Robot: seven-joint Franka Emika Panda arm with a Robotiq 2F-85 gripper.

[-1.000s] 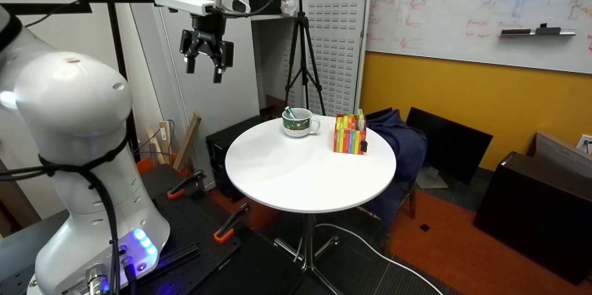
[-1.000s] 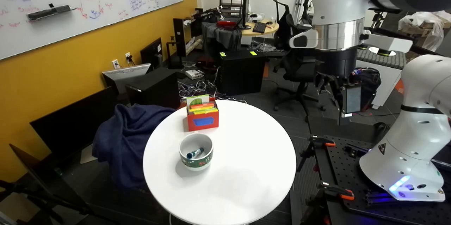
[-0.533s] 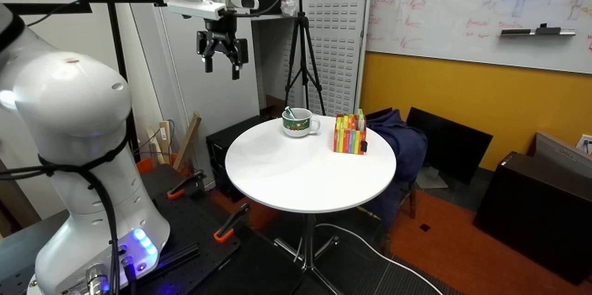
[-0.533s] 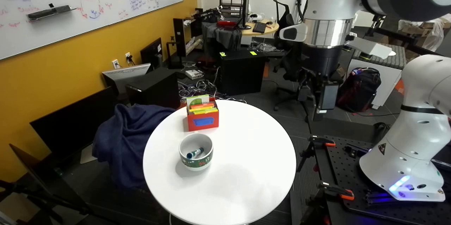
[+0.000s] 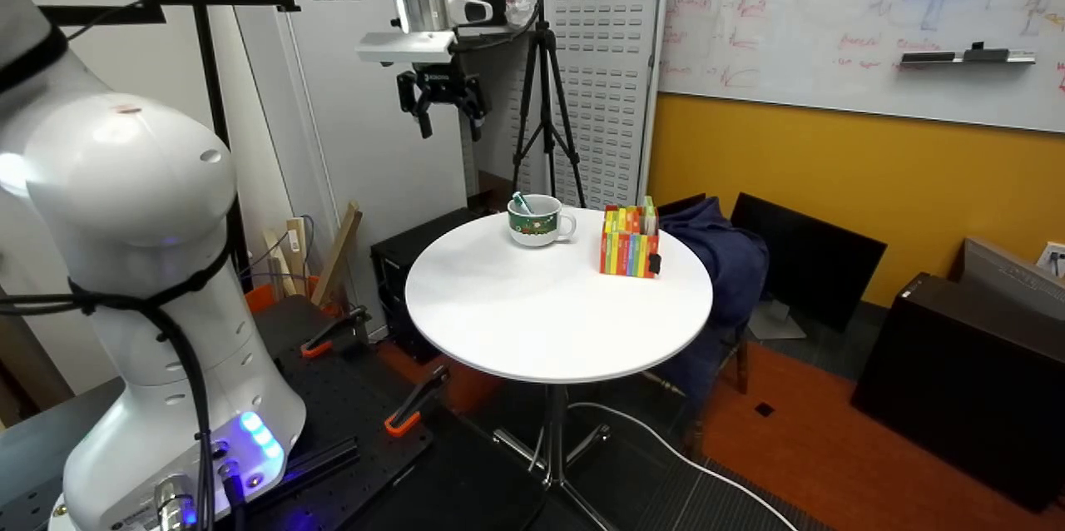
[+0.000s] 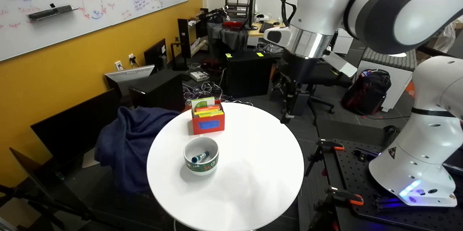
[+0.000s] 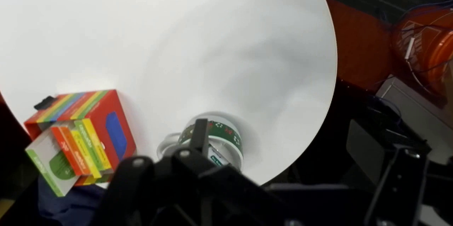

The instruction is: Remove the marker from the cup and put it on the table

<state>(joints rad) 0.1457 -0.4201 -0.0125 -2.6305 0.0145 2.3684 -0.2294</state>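
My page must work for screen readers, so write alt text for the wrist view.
Seen from above, a partly hidden marker inside a green-banded cup on a curved-edged white table. A black gripper finger blocks part of the cup; left of it in the picture stands a red box holding colourful items.

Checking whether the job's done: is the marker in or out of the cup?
In. Both exterior views show the marker slanting inside the cup, not on the table.
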